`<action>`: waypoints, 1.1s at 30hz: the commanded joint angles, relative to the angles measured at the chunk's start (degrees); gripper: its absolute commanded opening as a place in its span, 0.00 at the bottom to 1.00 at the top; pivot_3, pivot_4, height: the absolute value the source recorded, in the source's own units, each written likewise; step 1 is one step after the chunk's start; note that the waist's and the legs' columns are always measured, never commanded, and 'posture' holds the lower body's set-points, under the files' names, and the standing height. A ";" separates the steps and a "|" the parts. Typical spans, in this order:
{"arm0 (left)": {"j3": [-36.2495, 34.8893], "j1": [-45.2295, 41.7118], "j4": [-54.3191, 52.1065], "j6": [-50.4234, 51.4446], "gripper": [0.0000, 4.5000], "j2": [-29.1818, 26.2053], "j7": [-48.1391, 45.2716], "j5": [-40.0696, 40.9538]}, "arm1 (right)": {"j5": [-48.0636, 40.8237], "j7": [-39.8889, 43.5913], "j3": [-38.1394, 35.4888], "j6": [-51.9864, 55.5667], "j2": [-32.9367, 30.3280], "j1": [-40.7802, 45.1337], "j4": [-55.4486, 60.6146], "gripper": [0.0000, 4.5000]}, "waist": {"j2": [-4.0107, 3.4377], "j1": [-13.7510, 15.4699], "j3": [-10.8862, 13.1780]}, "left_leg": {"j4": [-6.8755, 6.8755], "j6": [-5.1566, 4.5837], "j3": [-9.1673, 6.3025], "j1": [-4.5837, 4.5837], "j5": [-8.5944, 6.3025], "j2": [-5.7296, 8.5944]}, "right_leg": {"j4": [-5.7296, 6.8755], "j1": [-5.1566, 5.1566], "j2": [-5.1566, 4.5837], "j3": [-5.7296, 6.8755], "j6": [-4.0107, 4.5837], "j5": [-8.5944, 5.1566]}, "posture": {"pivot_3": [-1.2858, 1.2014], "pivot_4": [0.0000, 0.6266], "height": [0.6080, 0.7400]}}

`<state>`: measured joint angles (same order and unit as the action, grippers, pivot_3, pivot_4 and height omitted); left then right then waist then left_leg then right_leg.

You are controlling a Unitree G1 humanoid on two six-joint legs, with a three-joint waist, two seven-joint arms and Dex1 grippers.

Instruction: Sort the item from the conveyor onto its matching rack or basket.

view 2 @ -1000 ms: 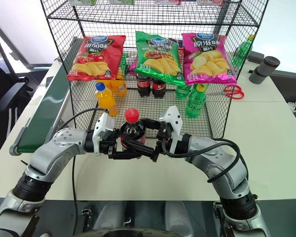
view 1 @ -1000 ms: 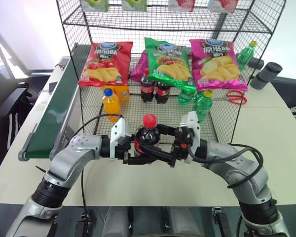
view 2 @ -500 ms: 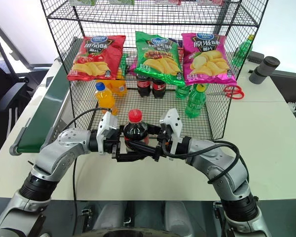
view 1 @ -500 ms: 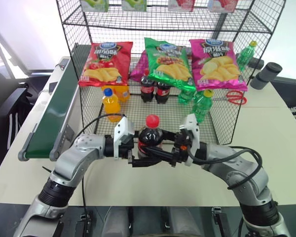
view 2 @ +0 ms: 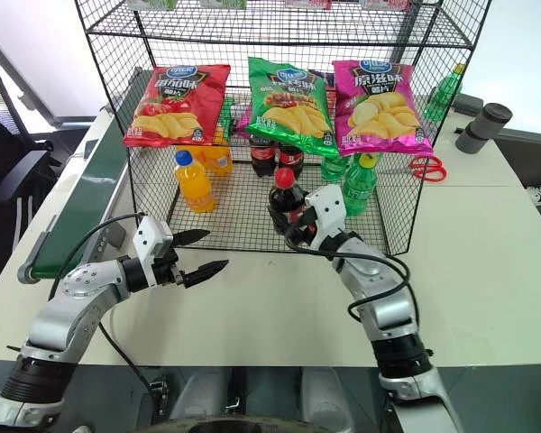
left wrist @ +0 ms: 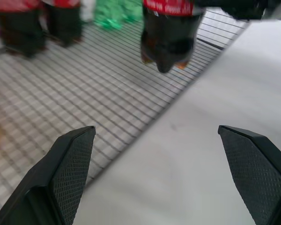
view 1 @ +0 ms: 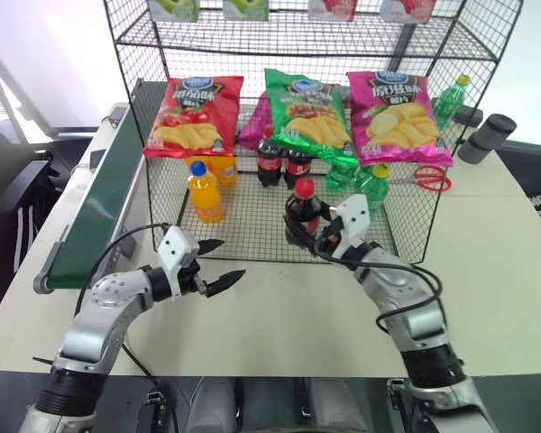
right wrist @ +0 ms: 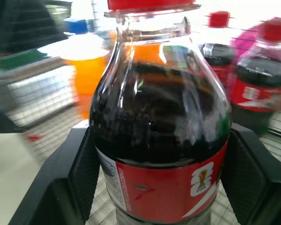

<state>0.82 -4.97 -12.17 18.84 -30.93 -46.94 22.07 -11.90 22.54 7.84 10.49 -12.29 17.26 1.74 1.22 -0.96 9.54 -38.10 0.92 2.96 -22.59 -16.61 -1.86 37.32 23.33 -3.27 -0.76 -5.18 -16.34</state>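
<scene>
White worktop, wire rack (view 1: 406, 236) at frame centre. Right hand (view 1: 317, 236) clamped on upright cola bottle (view 1: 303, 209) above rack's bottom tier. Left hand (view 1: 218, 264) spread, empty, lower left.

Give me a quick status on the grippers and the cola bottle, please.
Left gripper open, empty, over the table. Right gripper shut on cola bottle, held upright above the rack's bottom tier. Two cola bottles stand behind; nothing blocking.

Head stereo pair looks forward and down over the table (view 1: 279, 316); rack (view 1: 298, 36) upper centre, conveyor (view 1: 95, 212) at left. Left wrist camera sits low, facing the rack's mesh floor. Right wrist camera sits very close on the cola bottle (right wrist: 161, 136), shared by all views.
</scene>
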 commanded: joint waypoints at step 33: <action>-0.06 -0.02 -1.93 -0.70 1.00 1.79 2.60 -0.26 | 5.35 0.86 -4.94 -18.50 2.62 4.53 -15.84 0.99 | -0.04 -0.85 0.02 | 0.02 0.06 0.00 0.05 0.02 0.03 | 0.19 0.00 -0.33 0.02 0.00 0.00 | 0.52 0.24 1.00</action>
<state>1.18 -4.70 -12.48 18.62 -29.16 -44.39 21.73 -5.25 21.59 3.76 -9.62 -8.49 23.24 -19.59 1.18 -1.81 9.56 -38.08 0.98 2.97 -22.54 -16.59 -1.83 37.48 23.33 -3.61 -0.74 -5.17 -16.34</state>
